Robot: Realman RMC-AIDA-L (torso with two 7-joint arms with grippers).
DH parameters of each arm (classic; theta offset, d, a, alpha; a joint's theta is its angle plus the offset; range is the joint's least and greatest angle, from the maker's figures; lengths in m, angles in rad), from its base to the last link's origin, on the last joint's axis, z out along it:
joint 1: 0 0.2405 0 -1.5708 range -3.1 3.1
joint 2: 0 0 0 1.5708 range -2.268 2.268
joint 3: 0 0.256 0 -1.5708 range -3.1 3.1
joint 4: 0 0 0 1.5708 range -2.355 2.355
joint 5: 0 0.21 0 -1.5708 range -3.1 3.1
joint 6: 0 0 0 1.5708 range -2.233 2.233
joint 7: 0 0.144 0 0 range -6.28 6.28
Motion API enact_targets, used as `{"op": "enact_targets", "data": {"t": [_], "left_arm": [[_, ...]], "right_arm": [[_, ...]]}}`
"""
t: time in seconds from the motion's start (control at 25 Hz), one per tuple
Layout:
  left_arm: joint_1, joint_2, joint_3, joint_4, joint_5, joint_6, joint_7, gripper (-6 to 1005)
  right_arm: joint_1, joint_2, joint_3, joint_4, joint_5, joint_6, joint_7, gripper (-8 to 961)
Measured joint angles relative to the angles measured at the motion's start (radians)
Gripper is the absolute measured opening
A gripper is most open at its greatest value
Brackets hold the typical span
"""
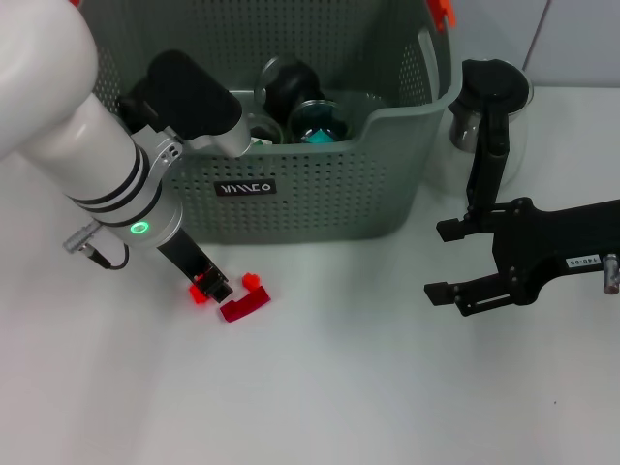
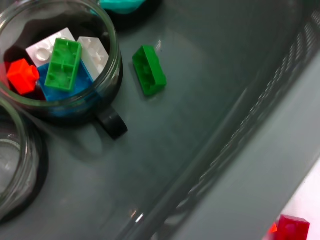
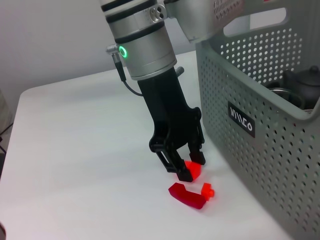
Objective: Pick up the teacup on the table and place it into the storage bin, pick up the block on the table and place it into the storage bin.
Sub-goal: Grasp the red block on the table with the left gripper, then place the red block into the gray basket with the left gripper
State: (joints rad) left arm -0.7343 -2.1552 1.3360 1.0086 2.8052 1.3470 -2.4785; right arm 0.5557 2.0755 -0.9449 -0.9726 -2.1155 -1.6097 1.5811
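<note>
A small red block [image 3: 193, 170] sits on the white table in front of the storage bin [image 1: 320, 194], and my left gripper [image 3: 191, 167] is down at table level, closing on it. In the head view that left gripper [image 1: 208, 288] is just left of two more red pieces: a small block [image 1: 254, 283] and a dark red curved piece [image 1: 242, 308]. Inside the bin a glass teacup [image 2: 112, 65] with a black handle holds several coloured blocks, with a green block [image 2: 149, 70] on the bin floor beside it. My right gripper [image 1: 438, 262] hovers open at the right.
A glass pitcher with a black lid [image 1: 489, 102] stands right of the bin, behind my right arm. More glass cups and a dark teapot [image 1: 291, 87] sit in the bin. White table [image 1: 320, 387] stretches in front.
</note>
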Motion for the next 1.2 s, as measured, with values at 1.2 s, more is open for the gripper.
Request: {"op": "enact_targets", "data": {"t": [1.2], "left_arm": [[0.008,-0.004,-0.091,0.154,-0.046,0.176,0.085,302]], "right_arm": [[-0.003,-0.003,0.0,0.0,0.0,0.001,0.001,914]]}}
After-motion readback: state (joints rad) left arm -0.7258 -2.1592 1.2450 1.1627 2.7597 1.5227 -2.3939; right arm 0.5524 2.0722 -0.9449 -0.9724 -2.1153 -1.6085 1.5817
